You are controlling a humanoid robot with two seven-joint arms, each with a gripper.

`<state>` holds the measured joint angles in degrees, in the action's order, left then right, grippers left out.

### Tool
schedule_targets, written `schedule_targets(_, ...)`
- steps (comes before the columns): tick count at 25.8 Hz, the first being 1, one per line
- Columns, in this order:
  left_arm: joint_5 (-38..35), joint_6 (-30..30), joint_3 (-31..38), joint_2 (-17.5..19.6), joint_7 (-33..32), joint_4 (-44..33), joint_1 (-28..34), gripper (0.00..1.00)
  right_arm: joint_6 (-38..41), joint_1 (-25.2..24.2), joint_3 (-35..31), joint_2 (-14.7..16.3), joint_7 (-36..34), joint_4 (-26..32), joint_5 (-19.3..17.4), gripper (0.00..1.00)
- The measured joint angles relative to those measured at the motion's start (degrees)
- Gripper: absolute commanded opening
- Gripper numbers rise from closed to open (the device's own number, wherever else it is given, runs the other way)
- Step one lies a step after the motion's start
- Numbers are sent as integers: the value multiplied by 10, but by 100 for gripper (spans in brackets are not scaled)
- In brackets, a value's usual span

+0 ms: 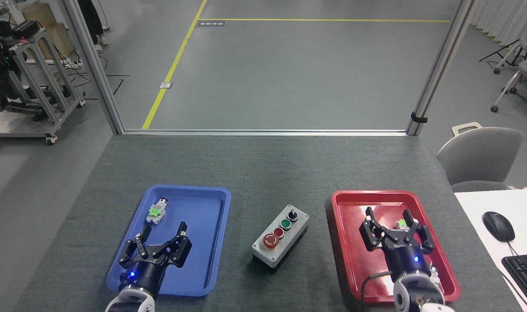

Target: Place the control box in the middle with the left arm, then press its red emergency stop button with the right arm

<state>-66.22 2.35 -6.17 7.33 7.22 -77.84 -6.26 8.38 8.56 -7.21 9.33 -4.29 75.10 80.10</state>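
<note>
While the control box (281, 238) sits on the bare grey felt tabletop (263, 169) between the two trays, I have neither gripper touching it. It lies at a slant, its long axis running from about one o'clock to seven o'clock, with the black knob (292, 214) at the far end, then the green button (285, 224), the small red button (278, 232), and the red emergency stop button (270, 241) nearest me. My left gripper (164, 232) hangs over the near part of the blue tray (211, 260), at roughly nine o'clock from the box, fingers spread wide and holding nothing. Beyond it, at about eleven o'clock in that tray, lies a small silver switch with a green tag (155, 211), clear of the fingers. My right gripper (389, 221) is over the red tray (350, 242), at around three o'clock from the box, its jaws likewise parted and empty. A green-tagged part (402, 223) peeks out just beside its right finger, and another small switch (433, 272) is mostly hidden behind the wrist. Off the table's right edge I see a white desk (476, 208) with a black mouse (498, 225) and a keyboard (523, 271).
</note>
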Motion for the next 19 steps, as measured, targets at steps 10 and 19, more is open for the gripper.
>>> schedule_targets(10,0,0,0,0,2,1,0,99,-42,-82,26,-72,5,94,74,100)
schedule_targets(19,0,0,0,0,2,1,0,99,-81,-59,31,-93,4,99,75,100)
